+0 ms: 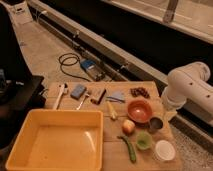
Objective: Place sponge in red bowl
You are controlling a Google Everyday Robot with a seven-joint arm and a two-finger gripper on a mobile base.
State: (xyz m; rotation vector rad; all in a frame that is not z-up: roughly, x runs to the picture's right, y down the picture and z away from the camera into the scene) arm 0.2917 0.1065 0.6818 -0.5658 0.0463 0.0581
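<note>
The sponge [78, 91] lies on the tabletop's [114, 150] far left, well apart from the red bowl [139, 110]. The end effector, hidden behind the white arm [187, 90] at the right edge, is partly open and empty.

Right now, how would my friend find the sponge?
Away from the gripper at the right edge of the table, find the big yellow bin. Just behind it, beside a white tool, lies the sponge: a small blue-grey block, darker than the pale blue wedge further right.
</note>
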